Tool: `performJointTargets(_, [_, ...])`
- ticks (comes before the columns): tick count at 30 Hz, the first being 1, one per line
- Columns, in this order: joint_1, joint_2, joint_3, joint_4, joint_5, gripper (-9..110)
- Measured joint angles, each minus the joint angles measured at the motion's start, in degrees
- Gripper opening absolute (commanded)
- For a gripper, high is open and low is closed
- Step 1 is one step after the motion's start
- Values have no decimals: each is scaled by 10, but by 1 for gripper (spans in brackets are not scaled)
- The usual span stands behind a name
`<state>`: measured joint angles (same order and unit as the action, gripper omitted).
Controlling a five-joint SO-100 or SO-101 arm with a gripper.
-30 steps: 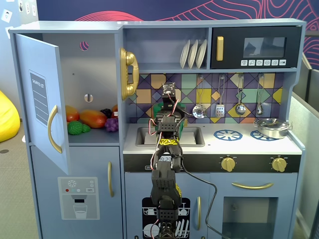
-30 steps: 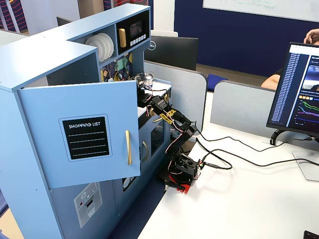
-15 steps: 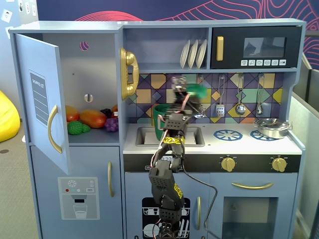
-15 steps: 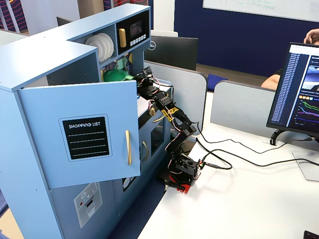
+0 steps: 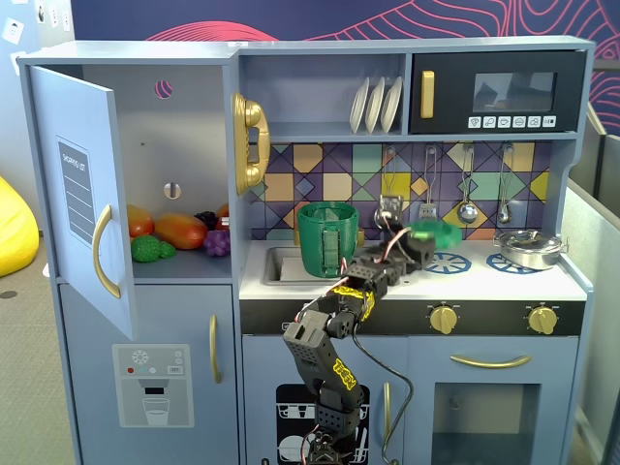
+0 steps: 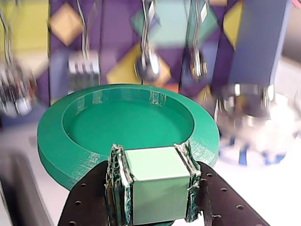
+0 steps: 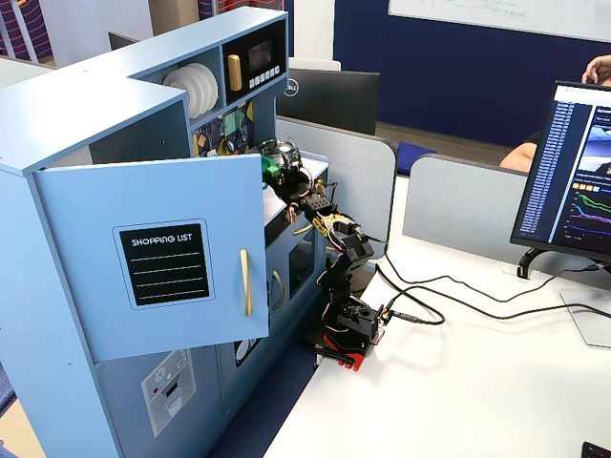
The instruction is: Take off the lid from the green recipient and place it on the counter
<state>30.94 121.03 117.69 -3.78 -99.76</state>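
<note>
We see the counter (image 5: 465,281) as our landmark: the green recipient (image 5: 327,238) stands at its sink end, uncovered. To its right in a fixed view, the lid (image 6: 127,125) hangs above the counter's burner rings, left of the silver pan (image 5: 528,249). The gripper (image 6: 157,186) has its 2 fingers clamped on the lid's light-green handle (image 6: 157,181).

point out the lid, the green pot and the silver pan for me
lid (image 6: 127,120), wrist view, on the recessed underside facing the camera, handle clamped by the hand.
green pot (image 5: 320,237), a fixed view, on its side wall left of the handle.
silver pan (image 5: 528,249), a fixed view, on its side wall.
</note>
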Motion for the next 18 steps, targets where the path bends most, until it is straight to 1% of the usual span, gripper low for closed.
performJointTargets(7, [15, 0, 67, -52, -1, 0])
performJointTargets(16, [18, 0, 97, -67, -1, 1])
performJointTargets(18, [18, 0, 106, -67, -4, 4])
